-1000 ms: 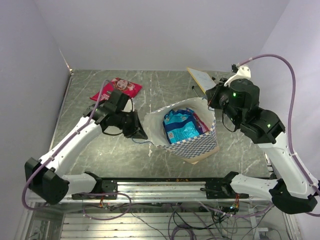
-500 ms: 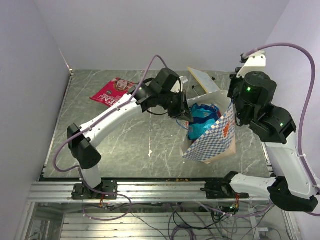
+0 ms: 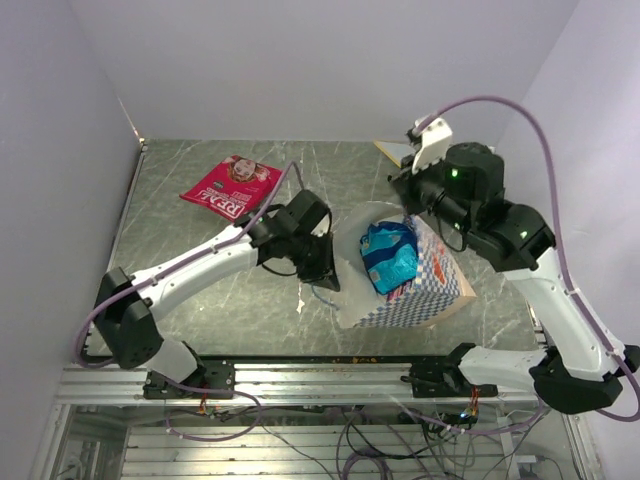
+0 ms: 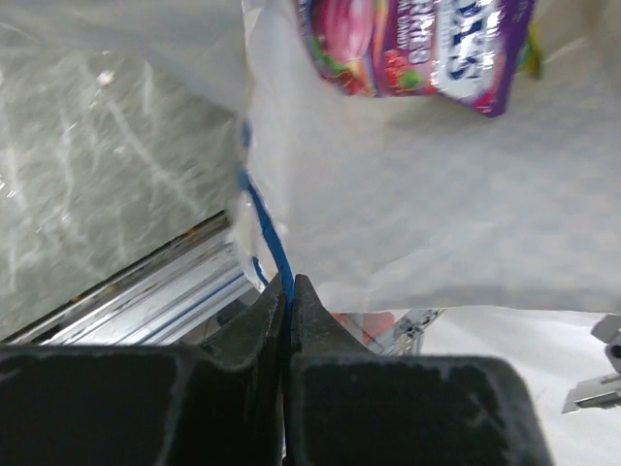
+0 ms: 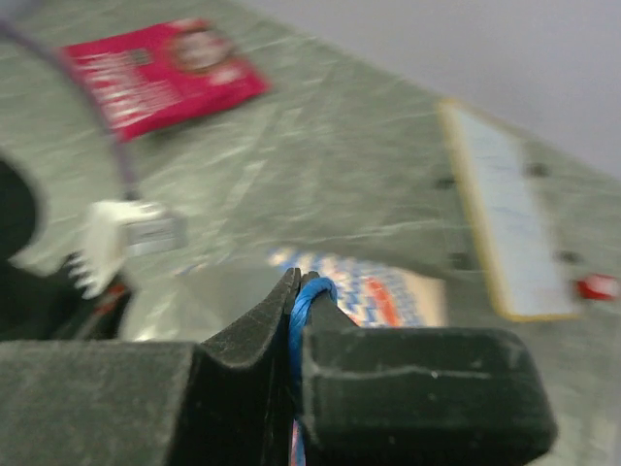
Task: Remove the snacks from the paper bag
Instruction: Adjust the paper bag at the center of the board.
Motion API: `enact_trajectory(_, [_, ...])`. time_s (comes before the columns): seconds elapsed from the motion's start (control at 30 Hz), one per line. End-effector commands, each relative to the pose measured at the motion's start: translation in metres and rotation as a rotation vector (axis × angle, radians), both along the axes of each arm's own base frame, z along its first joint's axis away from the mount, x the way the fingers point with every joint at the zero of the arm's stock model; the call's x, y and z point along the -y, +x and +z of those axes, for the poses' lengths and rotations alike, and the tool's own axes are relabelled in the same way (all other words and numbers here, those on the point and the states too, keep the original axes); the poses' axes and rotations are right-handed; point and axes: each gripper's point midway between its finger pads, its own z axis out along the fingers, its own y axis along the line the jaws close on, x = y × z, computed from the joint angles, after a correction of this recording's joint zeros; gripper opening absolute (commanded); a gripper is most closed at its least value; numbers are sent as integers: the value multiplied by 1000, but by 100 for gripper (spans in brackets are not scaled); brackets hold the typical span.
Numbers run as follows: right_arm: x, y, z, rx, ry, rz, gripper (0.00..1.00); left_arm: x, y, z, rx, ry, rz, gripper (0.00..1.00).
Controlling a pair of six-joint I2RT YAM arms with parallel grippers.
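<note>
The checkered paper bag (image 3: 425, 290) hangs tilted between both grippers, its mouth facing up and to the left. A blue snack packet (image 3: 388, 255) shows in the mouth. In the left wrist view a purple-red packet (image 4: 427, 44) lies against the bag's cream inside (image 4: 456, 204). My left gripper (image 3: 326, 278) is shut on one thin blue string handle (image 4: 260, 228) at the bag's left rim. At the far rim my right gripper (image 3: 412, 203) is shut on the other blue handle (image 5: 309, 291). A red-pink packet (image 3: 232, 184) lies flat on the table at the far left, outside the bag.
A flat white board with a yellow edge lies at the back of the table, partly behind the right arm. It also appears as the white, yellow-edged board (image 5: 505, 204) in the right wrist view. The metal rail (image 3: 320, 375) runs along the near table edge.
The bag, raised and carried right half a second ago, has swung back toward the middle. The left arm has drawn back toward the near side; the right wrist has moved left. Both grips hold.
</note>
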Motion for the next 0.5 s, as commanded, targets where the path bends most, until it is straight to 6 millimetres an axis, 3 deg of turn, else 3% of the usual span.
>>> enact_trajectory(0.0, [-83, -47, -4, -153, 389, 377, 0, -23, -9, -4, 69, 6, -3, 13])
enact_trajectory(0.07, [-86, -53, -15, -228, 463, 349, 0, -26, -10, -1, 82, 3, -5, 14])
enact_trajectory(0.13, [-78, -55, -13, -243, 536, 284, 0, -30, -12, -2, 90, 10, -10, 14])
enact_trajectory(0.27, [-50, -54, 0, -224, 582, 130, 0, -32, -17, 1, 104, -10, -38, 15])
enact_trajectory(0.33, [-35, -54, -5, -250, 567, 46, 0, -32, -19, 6, 121, -28, -55, 17])
enact_trajectory(0.47, [-21, -59, -10, -275, 601, -39, 0, -38, -19, 15, 177, -19, -90, 32])
